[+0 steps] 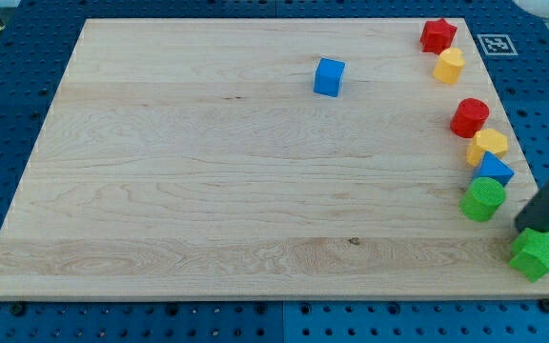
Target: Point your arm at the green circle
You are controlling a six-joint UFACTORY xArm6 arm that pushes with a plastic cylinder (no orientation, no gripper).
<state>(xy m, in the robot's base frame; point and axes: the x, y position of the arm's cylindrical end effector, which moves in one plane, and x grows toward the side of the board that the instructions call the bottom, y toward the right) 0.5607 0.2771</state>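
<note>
The green circle (pixel 482 199) is a round green block near the board's right edge, low in the view. My tip (pixel 524 227) is the lower end of the dark rod that comes down from the view's right edge. It sits just right of and slightly below the green circle, a small gap apart. A green star-shaped block (pixel 538 253) lies directly below my tip at the board's lower right corner.
Up the right edge above the green circle lie a blue block (pixel 493 171), a yellow block (pixel 487 145), a red block (pixel 469 117), a yellow block (pixel 449 65) and a red star (pixel 437 35). A blue cube (pixel 329 76) sits at top centre. The wooden board (pixel 236 191) rests on a blue pegboard.
</note>
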